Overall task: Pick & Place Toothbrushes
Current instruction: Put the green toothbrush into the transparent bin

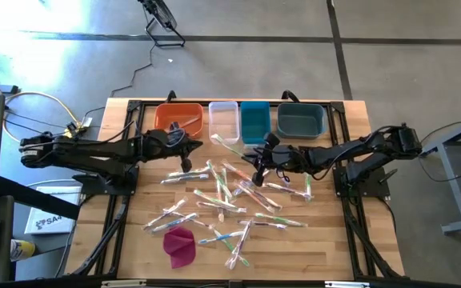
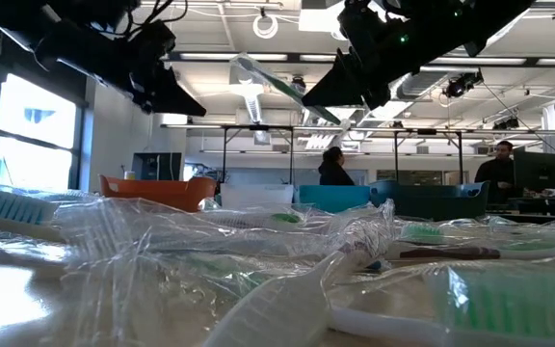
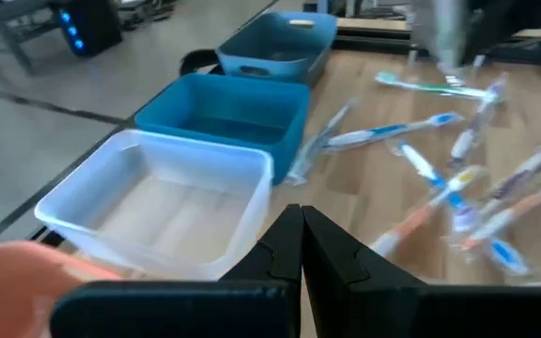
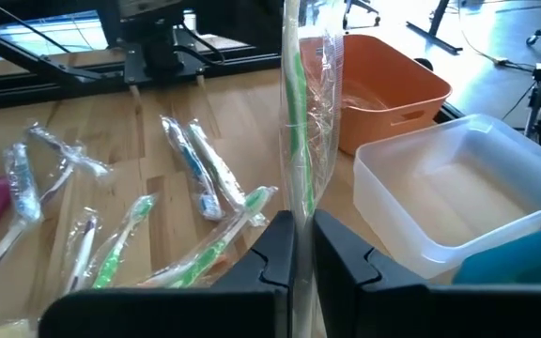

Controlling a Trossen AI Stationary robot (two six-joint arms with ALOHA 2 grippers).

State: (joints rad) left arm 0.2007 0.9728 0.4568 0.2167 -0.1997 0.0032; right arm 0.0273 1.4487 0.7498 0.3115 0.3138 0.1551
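The wooden table [image 1: 126, 240] carries a loose scatter of wrapped toothbrushes [image 1: 238, 192] spread over its middle, with pink, green, blue and white handles showing through the shiny wrappers. Along the 12 o'clock edge stands a row of four bins: an orange bin [image 1: 178, 118], a clear bin [image 1: 223, 120], a teal bin [image 1: 254, 120] and a dark blue bin [image 1: 300, 121], side by side. A magenta cloth [image 1: 179, 245] lies toward 7 o'clock of the pile, near the table's front edge.

The right gripper [image 1: 256, 170] reaches in from 3 o'clock and sits over the upper part of the pile, at about 6 o'clock of the teal bin. Its fingers [image 4: 341, 253] are closed on one green toothbrush [image 4: 296, 103] in a clear wrapper, which stands nearly upright between them in the right wrist view. In the low view this same brush [image 2: 268, 85] hangs tilted in the air below the dark arm, clear of the table. Beyond it, the right wrist view shows the orange and clear bins.

The left gripper [image 1: 186, 144] comes in from 9 o'clock and hovers just at 6 o'clock of the orange bin, near the clear one. Its fingers [image 3: 332, 258] are pressed together with nothing between them.

In the low view two people [image 2: 333, 166] show in the room far behind the table.
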